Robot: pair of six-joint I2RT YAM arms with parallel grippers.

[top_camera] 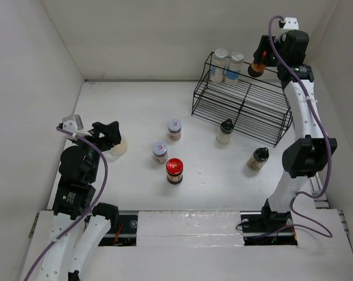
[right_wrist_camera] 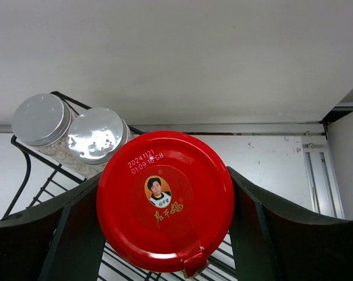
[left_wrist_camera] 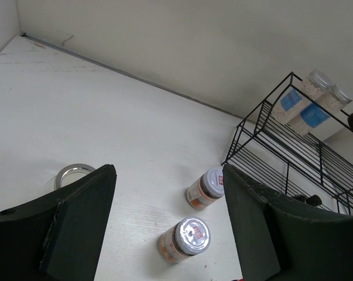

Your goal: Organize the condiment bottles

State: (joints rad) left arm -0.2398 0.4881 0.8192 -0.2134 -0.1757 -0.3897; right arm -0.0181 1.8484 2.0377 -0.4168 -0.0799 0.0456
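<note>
Top view, 12 o'clock at the far wall. At 9 o'clock the left gripper (left_wrist_camera: 169, 187) hangs high over the white table (top_camera: 141, 105) with its jaws apart and nothing between them. A pale round jar with a silver rim (top_camera: 119, 147) stands on the table well below it. Toward the centre stand two clear jars with silver lids (top_camera: 160, 151) (top_camera: 174, 129). At their 6 o'clock is a dark jar with a red lid (top_camera: 174, 170). Further right are two black-capped shakers (top_camera: 225, 130) (top_camera: 258, 158), the first just in front of the black wire rack (top_camera: 240, 102) at 1 o'clock. The rack's top shelf holds two tall clear shakers with silver lids and blue labels (top_camera: 220, 63) (top_camera: 236, 65). At their 3 o'clock the right gripper (top_camera: 261, 58) is clamped on a second dark red-lidded jar (right_wrist_camera: 164, 193), carried over the top shelf. Likely hazards: the carried jar may strike the neighbouring shakers if it drifts toward 9 o'clock. Released before its base rests on the wires, it could tip or roll off. The open left fingers could nudge the pale jar over while closing in.
</note>
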